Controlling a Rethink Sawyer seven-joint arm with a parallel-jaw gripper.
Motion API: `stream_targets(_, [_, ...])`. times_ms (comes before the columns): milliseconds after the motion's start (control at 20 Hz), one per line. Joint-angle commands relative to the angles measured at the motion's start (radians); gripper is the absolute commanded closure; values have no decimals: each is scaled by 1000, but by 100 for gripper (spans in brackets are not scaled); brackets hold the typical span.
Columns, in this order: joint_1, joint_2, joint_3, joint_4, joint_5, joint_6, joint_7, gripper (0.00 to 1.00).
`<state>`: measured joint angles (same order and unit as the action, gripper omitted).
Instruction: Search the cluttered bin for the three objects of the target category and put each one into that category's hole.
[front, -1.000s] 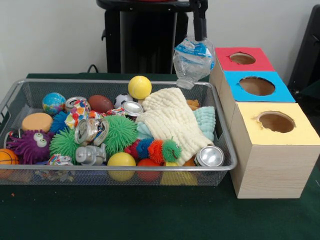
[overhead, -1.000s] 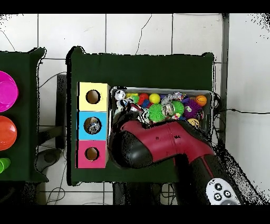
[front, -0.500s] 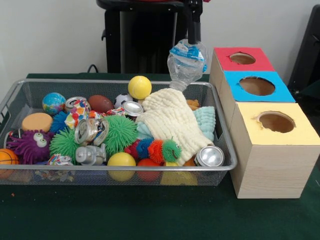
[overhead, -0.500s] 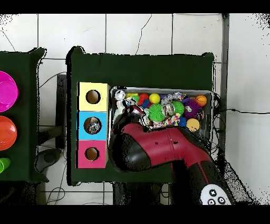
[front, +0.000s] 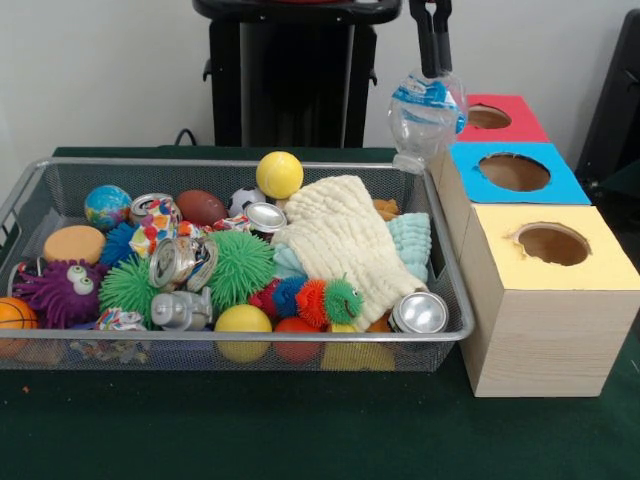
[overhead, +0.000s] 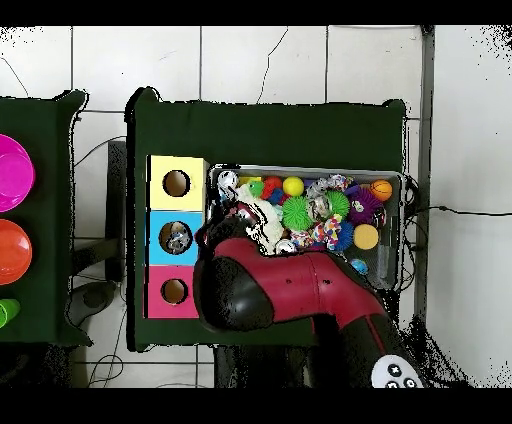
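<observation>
Gripping crushed plastic bottle (front: 426, 118) at its top, my gripper (front: 432, 68) clamped; light, crinkly, slippery, easily deformed. Hangs just beside the blue box (front: 548, 186).

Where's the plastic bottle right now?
In the front view the crumpled plastic bottle hangs from the gripper, up in the air at the bin's far right corner, just left of the red-topped box and blue-topped box.

Front camera low, near bin (front: 240, 180); overhead straight down; both share boxes (overhead: 176, 237).
</observation>
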<state>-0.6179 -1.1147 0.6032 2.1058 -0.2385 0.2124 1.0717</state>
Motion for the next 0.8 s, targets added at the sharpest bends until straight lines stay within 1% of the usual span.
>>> stream_targets(50, [-103, 18, 119, 124, 124, 10, 235, 100])
stream_targets(150, [-147, 23, 171, 149, 155, -11, 245, 100])
stream_targets(200, [-160, 24, 181, 155, 165, -3, 236, 100])
stream_targets(300, [-163, 27, 166, 166, 193, 18, 244, 100])
stream_targets(400, [-164, 29, 150, 175, 224, 72, 235, 100])
stream_targets(500, [-143, 45, 117, 181, 230, 91, 231, 100])
stream_targets(550, [-135, 56, 108, 181, 229, 85, 226, 100])
stream_targets(600, [-149, 74, 140, 187, 236, 54, 227, 100])
stream_targets(650, [-162, 76, 172, 198, 246, 32, 232, 100])
stream_targets(700, [-185, 83, 225, 211, 261, 9, 240, 100])
stream_targets(800, [-207, 81, 292, 231, 282, -15, 257, 100])
